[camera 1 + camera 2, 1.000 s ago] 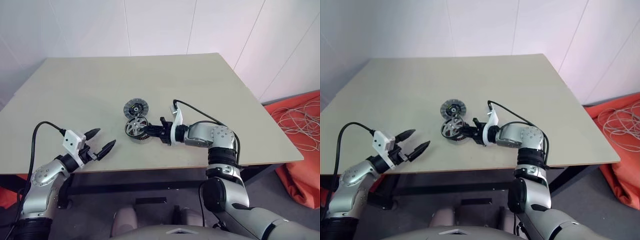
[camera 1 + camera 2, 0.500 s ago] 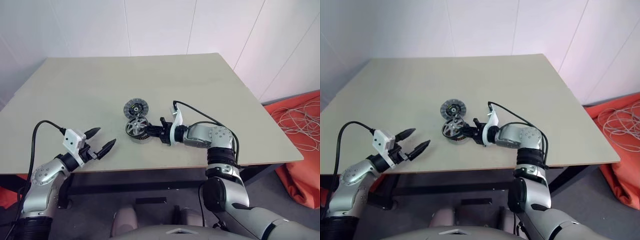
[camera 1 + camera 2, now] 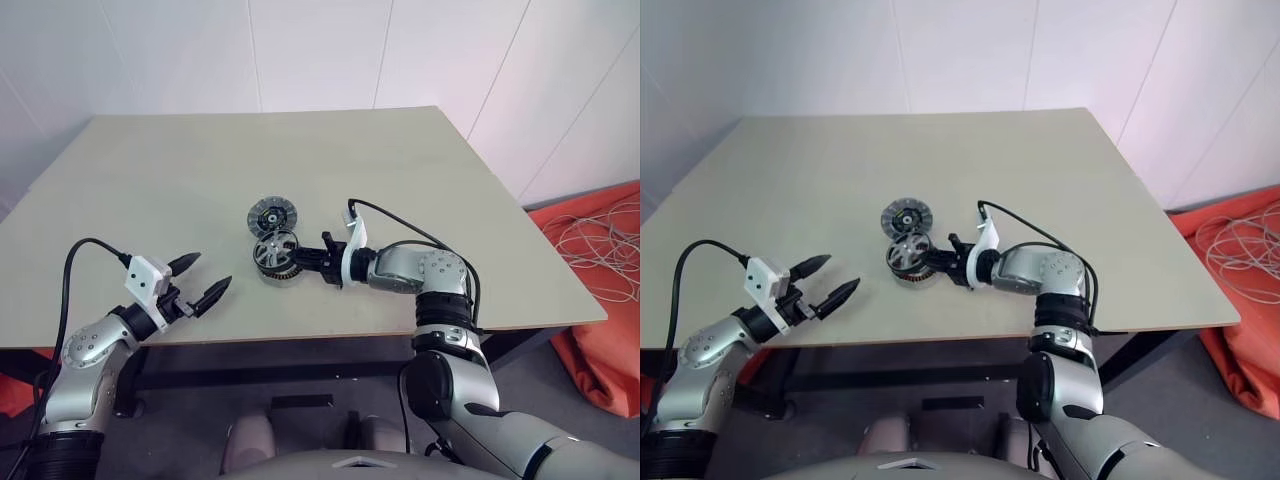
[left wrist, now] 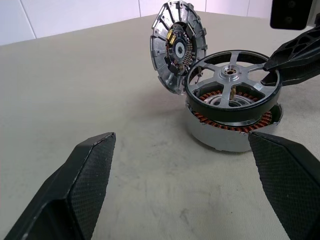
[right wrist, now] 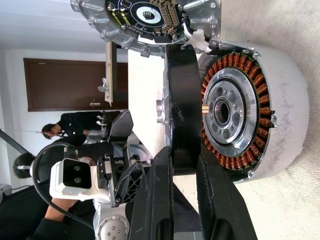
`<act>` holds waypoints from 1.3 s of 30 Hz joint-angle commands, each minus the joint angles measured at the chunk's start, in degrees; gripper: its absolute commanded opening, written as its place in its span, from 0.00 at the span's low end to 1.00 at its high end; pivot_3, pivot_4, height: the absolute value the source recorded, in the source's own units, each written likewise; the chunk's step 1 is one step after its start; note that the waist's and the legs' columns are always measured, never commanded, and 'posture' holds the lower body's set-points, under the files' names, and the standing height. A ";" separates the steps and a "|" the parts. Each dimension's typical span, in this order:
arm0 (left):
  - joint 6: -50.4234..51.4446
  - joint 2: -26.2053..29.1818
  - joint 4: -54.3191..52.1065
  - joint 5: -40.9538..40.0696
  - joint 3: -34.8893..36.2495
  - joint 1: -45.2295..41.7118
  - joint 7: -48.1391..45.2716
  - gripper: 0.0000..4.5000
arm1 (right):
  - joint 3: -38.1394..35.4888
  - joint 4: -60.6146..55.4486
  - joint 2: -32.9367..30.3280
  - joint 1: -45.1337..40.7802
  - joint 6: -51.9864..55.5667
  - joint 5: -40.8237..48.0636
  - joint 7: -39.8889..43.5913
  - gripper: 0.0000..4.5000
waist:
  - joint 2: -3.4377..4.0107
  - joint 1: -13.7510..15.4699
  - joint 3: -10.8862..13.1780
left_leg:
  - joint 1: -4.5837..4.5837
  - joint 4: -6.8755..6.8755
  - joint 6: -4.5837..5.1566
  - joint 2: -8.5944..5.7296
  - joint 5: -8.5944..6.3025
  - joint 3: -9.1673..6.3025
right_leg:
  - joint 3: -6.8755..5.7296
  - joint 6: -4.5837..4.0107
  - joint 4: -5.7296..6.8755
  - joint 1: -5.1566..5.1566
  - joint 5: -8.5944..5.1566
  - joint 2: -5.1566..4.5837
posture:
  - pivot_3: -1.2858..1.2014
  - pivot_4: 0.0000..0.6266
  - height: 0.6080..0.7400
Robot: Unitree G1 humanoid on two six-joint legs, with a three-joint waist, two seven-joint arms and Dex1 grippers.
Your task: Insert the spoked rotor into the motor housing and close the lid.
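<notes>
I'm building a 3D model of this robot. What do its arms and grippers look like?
Silver-grey metal arm segments with dark joints. Each wrist bears a white camera block fed by a black cable. The left gripper and right gripper each have two tapered black fingers, finely cross-hatched on the inside.

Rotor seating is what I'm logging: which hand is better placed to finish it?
Right. The right hand already grips the spoked rotor by its rim over the motor housing; the left hand hovers open, apart.
</notes>
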 commanded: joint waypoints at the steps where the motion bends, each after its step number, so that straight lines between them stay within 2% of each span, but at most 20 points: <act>1: -0.33 0.54 -1.00 -0.21 0.66 -0.94 -0.12 1.00 | 0.26 -2.12 -0.14 -0.56 -0.12 -0.02 1.48 0.15 | 0.00 0.00 0.00 | 0.00 0.01 0.00 0.00 0.00 0.00 | 0.00 0.00 0.00 0.00 0.00 0.00 | 0.52 0.00 1.00; 13: -0.49 0.46 -1.11 -0.15 0.62 -0.75 -0.10 1.00 | -1.93 -6.82 0.43 -1.47 2.40 1.50 0.90 1.00 | 0.00 0.05 0.00 | 0.00 0.02 0.00 0.00 0.00 0.00 | 0.00 0.00 0.02 0.01 0.00 0.00 | 0.52 0.00 1.00; 19: -0.41 0.40 -0.94 -0.15 0.38 -0.90 -0.28 1.00 | -6.31 -13.60 0.46 -3.06 9.11 4.71 -2.00 1.00 | 0.00 0.10 0.00 | 0.00 0.02 0.00 -0.01 0.00 0.00 | 0.00 0.00 0.02 0.01 0.00 -0.01 | 0.52 0.00 1.00; 25: -0.45 0.18 -0.36 0.00 -0.17 -1.53 -0.49 1.00 | -3.20 -16.38 -3.26 -1.85 9.87 8.10 -2.84 1.00 | -0.01 0.11 0.00 | 0.08 0.01 -0.02 -0.01 0.01 -0.01 | 0.00 0.00 0.04 0.06 0.00 0.00 | 0.52 0.00 1.00; 29: -0.57 0.04 -0.02 -0.02 -0.43 -1.89 -0.52 1.00 | 5.58 -22.28 -9.02 0.00 8.15 3.95 3.11 1.00 | -0.01 0.38 0.00 | 0.06 0.03 -0.02 -0.02 0.01 0.00 | 0.00 0.01 0.02 0.11 0.00 -0.01 | 0.52 0.00 1.00; 33: -0.66 -0.05 0.10 -0.09 -0.49 -1.95 -0.53 1.00 | 17.25 -27.76 -14.11 2.28 -2.69 -3.10 12.57 1.00 | -0.02 0.35 -0.01 | 0.06 0.03 -0.03 -0.02 0.02 -0.01 | -0.01 0.01 0.01 0.12 0.00 0.01 | 0.52 0.00 1.00; 35: -0.74 -0.17 0.29 -0.11 -0.44 -2.17 -0.44 1.00 | 26.42 -30.34 -17.11 3.18 -11.47 -9.80 18.81 1.00 | -0.02 0.29 -0.01 | 0.07 0.03 -0.02 -0.02 0.02 -0.01 | -0.02 0.01 0.01 0.12 0.00 0.01 | 0.52 0.00 1.00; 37: -0.80 -0.27 0.47 0.01 -0.57 -2.48 -0.38 1.00 | 34.66 -31.02 -19.54 3.20 -20.31 -17.18 23.48 0.91 | -0.02 0.30 -0.01 | 0.06 0.04 -0.02 0.00 0.01 -0.01 | -0.02 0.01 0.01 0.12 -0.01 0.00 | 0.52 0.00 1.00; 39: -0.74 -0.44 0.49 0.14 -0.80 -2.81 -0.25 1.00 | 39.19 -30.08 -19.78 2.99 -27.04 -22.03 26.76 0.80 | -0.03 0.33 -0.01 | 0.03 0.08 0.06 0.00 -0.03 -0.01 | -0.03 0.01 0.00 0.11 -0.01 0.00 | 0.52 0.00 1.00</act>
